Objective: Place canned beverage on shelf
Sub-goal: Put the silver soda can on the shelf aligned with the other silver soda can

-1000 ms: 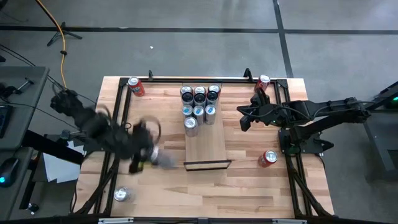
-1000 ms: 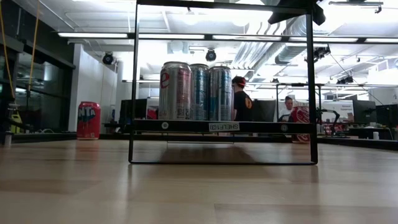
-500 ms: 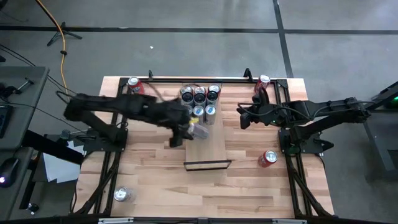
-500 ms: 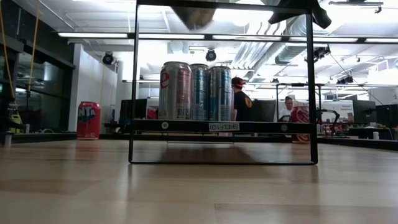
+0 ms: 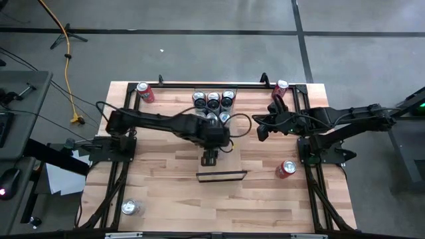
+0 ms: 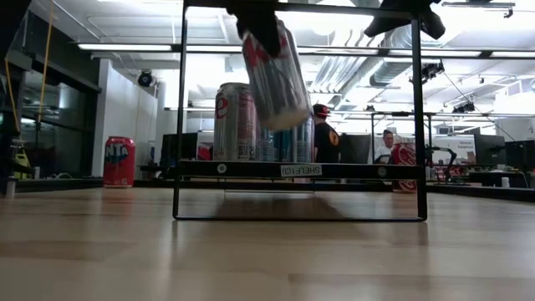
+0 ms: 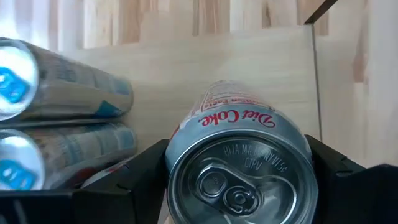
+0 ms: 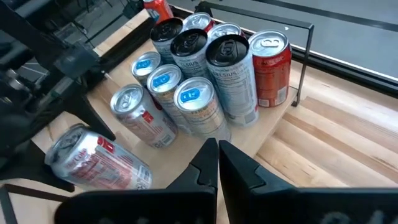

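From above, the left gripper [image 5: 210,158] hangs over the pale shelf [image 5: 229,162], near its front rail, clamped on a can. The right gripper [image 5: 260,126], fingers together, waits just beside the shelf.

At table height, the silver Diet Coke can [image 6: 274,77] hangs tilted above the shelf, in front of the standing cans [image 6: 236,122].

The left wrist view shows the can's top and pull tab, dark fingers [image 7: 143,174] pressing both sides.

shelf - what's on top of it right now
On the shelf stand cans grouped at its far end. The left gripper holds a tilted Diet Coke can above the board. From overhead, the arm covers some of the cans.
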### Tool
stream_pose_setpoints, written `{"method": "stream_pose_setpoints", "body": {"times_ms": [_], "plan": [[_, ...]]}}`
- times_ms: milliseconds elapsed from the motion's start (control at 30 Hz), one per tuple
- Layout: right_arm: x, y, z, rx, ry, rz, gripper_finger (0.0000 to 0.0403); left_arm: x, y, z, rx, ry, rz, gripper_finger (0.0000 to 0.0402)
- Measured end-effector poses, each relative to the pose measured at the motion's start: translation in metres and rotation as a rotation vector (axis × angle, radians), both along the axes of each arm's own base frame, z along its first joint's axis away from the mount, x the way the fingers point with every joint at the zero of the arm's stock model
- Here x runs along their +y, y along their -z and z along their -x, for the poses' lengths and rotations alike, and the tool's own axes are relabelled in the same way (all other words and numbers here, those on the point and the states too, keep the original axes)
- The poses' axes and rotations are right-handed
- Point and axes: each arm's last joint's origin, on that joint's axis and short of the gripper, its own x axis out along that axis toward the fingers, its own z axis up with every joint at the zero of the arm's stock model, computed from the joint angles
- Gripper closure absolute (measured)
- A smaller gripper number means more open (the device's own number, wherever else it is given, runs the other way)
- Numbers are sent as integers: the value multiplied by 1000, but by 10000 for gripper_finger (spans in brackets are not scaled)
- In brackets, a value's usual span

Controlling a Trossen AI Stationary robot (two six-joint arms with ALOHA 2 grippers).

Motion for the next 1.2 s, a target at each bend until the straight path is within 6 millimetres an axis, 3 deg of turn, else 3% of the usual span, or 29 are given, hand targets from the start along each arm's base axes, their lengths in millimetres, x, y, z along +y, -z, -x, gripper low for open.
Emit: {"method": "stream_pose_setpoints", "body": {"times_ms": [433, 1200], "plan": [[0, 1, 1, 19, -10, 15, 402, -4, 32, -17, 119, 17, 36, 166], [0, 1, 1, -6, 22, -22, 402, -4, 33, -20, 100, 51, 34, 159]]}}
